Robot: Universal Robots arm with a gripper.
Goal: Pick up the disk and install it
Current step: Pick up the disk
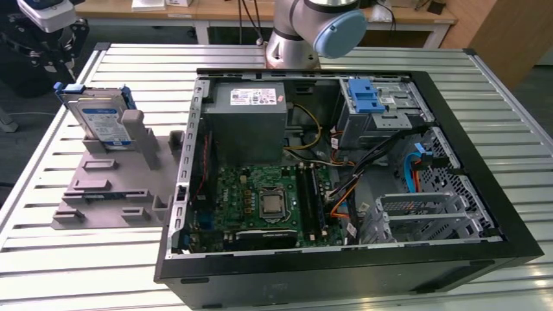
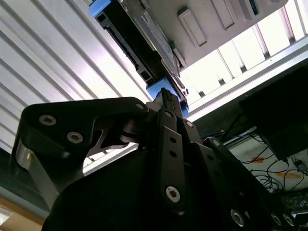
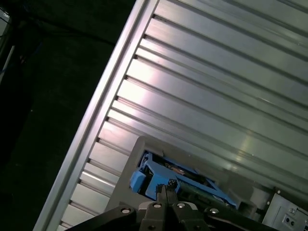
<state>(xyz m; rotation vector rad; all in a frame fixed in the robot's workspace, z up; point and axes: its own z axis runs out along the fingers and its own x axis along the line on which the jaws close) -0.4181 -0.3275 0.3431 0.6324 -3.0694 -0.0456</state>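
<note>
Disk point(image 1: 97, 120) not picked up yet. It stands on edge in a grey fixture point(image 1: 112, 188) on the slatted metal table point(image 1: 69, 259), leaning back a little. It is on the exterior view's left of the open computer case point(image 1: 346, 278) and apart from it.

Disk look: flat silver-grey rectangular body with a blue-and-white label on the face toward the room. A blue carrier point(image 1: 90, 89) runs along the top edge and down the sides. In the second wrist view the drive's dark edge and a blue carrier corner show edge-on. In the first wrist view the blue frame sits in the grey fixture just past the fingertips.

Gripper point(image 3: 166, 185) hangs over the disk end of the fixture, near the blue carrier and not gripping it. Fingers point(image 2: 169, 139) are clenched together at the tips with nothing between them.

Arm point(image 1: 302, 29) rises from the far side of the table behind the case. Case lies on its side with the panel off. Inside are a grey power supply box point(image 1: 250, 123) with a white sticker, a green motherboard point(image 1: 268, 201), and a bare blue latch point(image 1: 370, 97) at the far drive bay.
</note>
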